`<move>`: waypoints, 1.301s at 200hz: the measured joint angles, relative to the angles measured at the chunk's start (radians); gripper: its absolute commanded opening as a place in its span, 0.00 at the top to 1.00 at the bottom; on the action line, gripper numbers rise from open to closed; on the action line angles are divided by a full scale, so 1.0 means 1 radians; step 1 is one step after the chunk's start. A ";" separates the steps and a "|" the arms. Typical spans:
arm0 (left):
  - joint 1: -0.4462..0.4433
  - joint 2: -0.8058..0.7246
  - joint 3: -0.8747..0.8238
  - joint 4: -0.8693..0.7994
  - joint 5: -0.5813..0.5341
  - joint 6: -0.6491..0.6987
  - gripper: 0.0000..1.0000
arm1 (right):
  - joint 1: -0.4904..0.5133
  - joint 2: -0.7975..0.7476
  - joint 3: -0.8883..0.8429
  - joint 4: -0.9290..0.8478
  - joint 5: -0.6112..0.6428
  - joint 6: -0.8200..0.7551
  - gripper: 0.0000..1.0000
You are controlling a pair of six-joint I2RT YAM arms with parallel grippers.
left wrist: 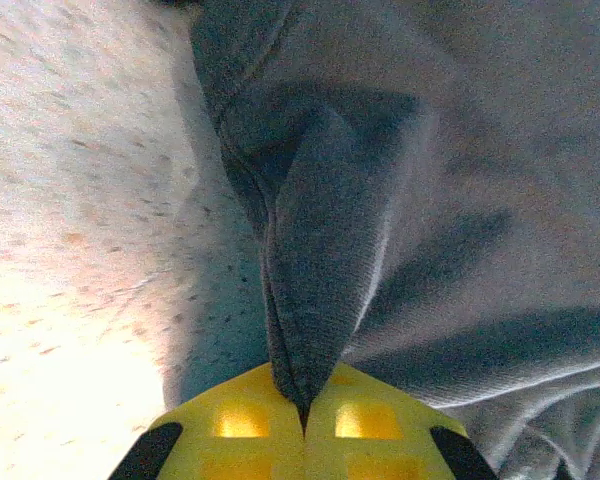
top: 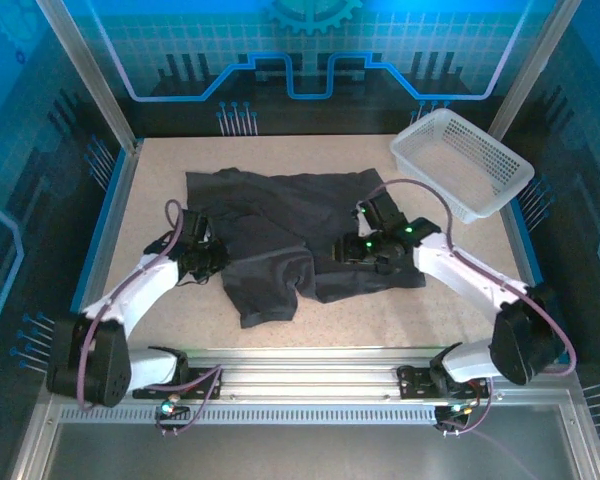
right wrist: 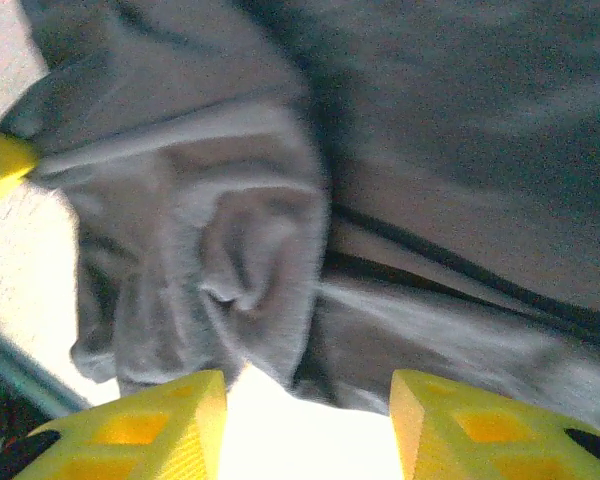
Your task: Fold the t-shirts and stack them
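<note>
My left pincer [left wrist: 305,410] clamps the soft, limp t-shirt [left wrist: 325,250] by an edge fold; right pincer [right wrist: 308,405] open, should pinch the hem.

No legible text, labels, brands or numbers anywhere. On the back wall [top: 180,50], top centre of the frame, a wordless gear emblem [top: 312,10].

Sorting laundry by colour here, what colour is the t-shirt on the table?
Dark charcoal grey, no print; the t-shirt shows best in the top external view.
</note>
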 measured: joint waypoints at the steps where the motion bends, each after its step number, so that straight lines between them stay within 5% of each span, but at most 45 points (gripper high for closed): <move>1: 0.000 -0.004 0.002 -0.005 -0.005 -0.002 1.00 | -0.003 -0.004 -0.003 -0.003 0.003 0.004 0.51; 60: 0.066 -0.224 0.154 -0.284 -0.270 -0.185 1.00 | -0.243 -0.230 -0.251 -0.140 0.106 0.272 0.50; 141: 0.138 -0.189 0.169 -0.407 -0.341 -0.196 1.00 | -0.384 -0.007 -0.278 -0.052 -0.016 0.150 0.45; 167: 0.142 -0.186 0.170 -0.414 -0.348 -0.187 1.00 | -0.414 0.025 -0.279 -0.015 -0.054 0.098 0.60; 220: 0.142 -0.186 0.170 -0.418 -0.347 -0.187 1.00 | -0.430 0.040 -0.312 0.017 -0.095 0.077 0.65; 260: 0.142 -0.187 0.170 -0.419 -0.347 -0.186 1.00 | -0.430 0.066 -0.316 0.027 -0.108 0.079 0.93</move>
